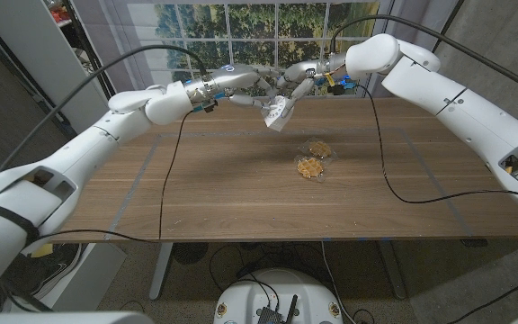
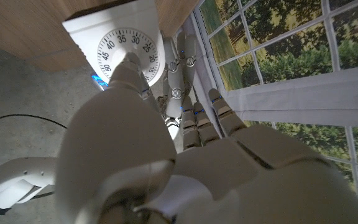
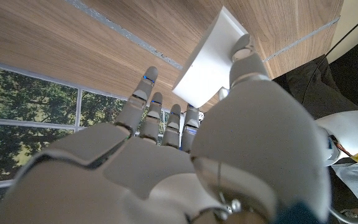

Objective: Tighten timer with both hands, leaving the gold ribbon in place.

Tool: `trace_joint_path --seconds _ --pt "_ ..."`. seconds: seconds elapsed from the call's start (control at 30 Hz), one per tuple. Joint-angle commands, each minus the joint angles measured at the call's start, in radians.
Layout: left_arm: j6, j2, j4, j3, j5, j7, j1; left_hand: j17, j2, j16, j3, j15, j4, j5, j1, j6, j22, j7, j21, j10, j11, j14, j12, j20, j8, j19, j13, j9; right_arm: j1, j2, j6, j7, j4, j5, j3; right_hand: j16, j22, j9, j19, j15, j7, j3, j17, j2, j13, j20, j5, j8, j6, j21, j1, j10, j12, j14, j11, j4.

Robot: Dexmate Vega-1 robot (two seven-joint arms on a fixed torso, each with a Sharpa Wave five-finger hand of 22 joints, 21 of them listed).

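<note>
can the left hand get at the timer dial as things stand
Probably yes: the left hand already has a fingertip on the timer dial face, and the right hand holds the white body from behind, leaving the dial open.

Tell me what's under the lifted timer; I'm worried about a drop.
Bare wooden table lies below the timer, which the left hand and right hand hold in the air. The two gold ribbons lie nearer the robot, not underneath.

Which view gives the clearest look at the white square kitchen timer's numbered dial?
The left wrist view: the white square kitchen timer faces that camera, dial numbers readable. The head view shows it small, held up between both hands over the table's far edge. The right wrist view shows its plain white back.
</note>
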Motion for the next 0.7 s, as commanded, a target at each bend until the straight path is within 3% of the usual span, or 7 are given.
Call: trace_joint_path --seconds 0.03,0.13,0.27,0.3,0.37,0.43,0.7 --pt "-0.267 -0.039 0.128 0.084 0.339 0.297 -0.167 0.004 -0.019 0.004 -0.004 -0.118 -0.003 -0.004 -0.002 0.027 0.003 -0.019 0.008 0.054 -0.189 -0.001 0.001 -0.010 0.010 -0.002 0.000 0.025 0.000 -0.001 -0.012 0.006 0.001 -0.001 0.000 0.004 0.004 0.208 0.002 -0.004 -0.149 0.001 0.002 0.037 0.006 0.001 0.004 0.037 0.194 0.003 -0.032 0.007 -0.002 0.002 0.006 0.006" --pt "-0.276 -0.039 0.142 0.114 0.382 0.359 -0.191 0.006 -0.018 0.004 -0.005 -0.120 -0.003 -0.004 0.000 0.034 0.004 -0.015 0.008 0.054 -0.190 -0.004 0.001 -0.015 0.011 -0.006 0.000 0.022 0.005 0.002 -0.015 0.011 0.007 -0.001 -0.003 0.004 0.004 0.208 0.002 -0.004 -0.148 0.001 0.002 0.037 0.006 0.001 0.004 0.037 0.194 0.003 -0.033 0.008 -0.002 0.002 0.006 0.006" --pt "-0.253 -0.033 0.140 0.122 0.318 0.343 -0.181 0.008 -0.015 0.005 -0.005 -0.123 -0.002 -0.004 0.002 0.033 0.005 -0.014 0.009 0.055 -0.191 -0.002 0.001 -0.020 0.010 -0.005 0.001 0.020 0.008 0.005 -0.016 0.012 0.013 -0.001 -0.005 0.004 0.004 0.208 0.001 -0.003 -0.146 0.000 0.002 0.037 0.006 0.001 0.004 0.035 0.194 0.003 -0.034 0.008 -0.002 0.002 0.006 0.006" --pt "-0.250 -0.031 0.138 0.124 0.310 0.337 -0.180 0.010 -0.007 0.007 -0.006 -0.125 0.002 -0.006 0.000 0.017 0.005 -0.006 0.011 0.055 -0.178 -0.001 0.001 -0.022 0.002 -0.004 0.002 0.017 0.008 0.005 -0.016 0.012 0.013 -0.001 -0.006 0.003 0.004 0.208 0.001 -0.003 -0.147 0.000 0.002 0.037 0.006 0.001 0.004 0.035 0.193 0.003 -0.034 0.008 -0.002 0.002 0.006 0.006" --pt "-0.208 -0.024 0.117 0.103 0.225 0.293 -0.144 0.015 0.007 0.009 -0.010 -0.125 0.014 -0.016 -0.009 -0.055 0.008 -0.012 0.011 0.049 -0.165 0.002 -0.002 -0.021 -0.017 -0.013 0.005 0.030 0.008 0.006 -0.014 0.012 0.019 0.000 -0.007 0.004 0.004 0.208 0.001 -0.004 -0.148 0.000 0.002 0.037 0.006 0.001 0.004 0.035 0.195 0.003 -0.034 0.009 -0.002 0.002 0.006 0.007" --pt "-0.171 -0.018 0.094 0.080 0.148 0.253 -0.106 0.015 0.012 0.008 -0.018 -0.122 0.025 -0.028 -0.017 -0.148 0.009 -0.045 0.022 0.046 -0.149 0.005 -0.003 -0.025 -0.045 0.003 0.010 0.046 0.009 0.006 -0.013 0.013 0.024 0.001 -0.007 0.004 0.004 0.208 0.001 -0.004 -0.146 0.000 0.002 0.037 0.006 0.001 0.004 0.035 0.195 0.003 -0.034 0.009 -0.002 0.002 0.005 0.006" --pt "-0.050 -0.010 -0.024 -0.022 -0.058 0.182 0.047 0.017 0.026 0.012 -0.024 -0.105 0.043 -0.039 -0.035 -0.197 0.010 -0.063 0.031 0.030 -0.141 0.021 -0.008 -0.016 -0.064 0.015 0.015 0.051 0.018 0.013 0.007 0.021 0.053 0.000 -0.015 0.004 0.004 0.208 0.000 -0.005 -0.148 0.000 0.002 0.038 0.006 0.000 0.004 0.033 0.195 0.002 -0.035 0.008 -0.003 0.002 0.004 0.006"
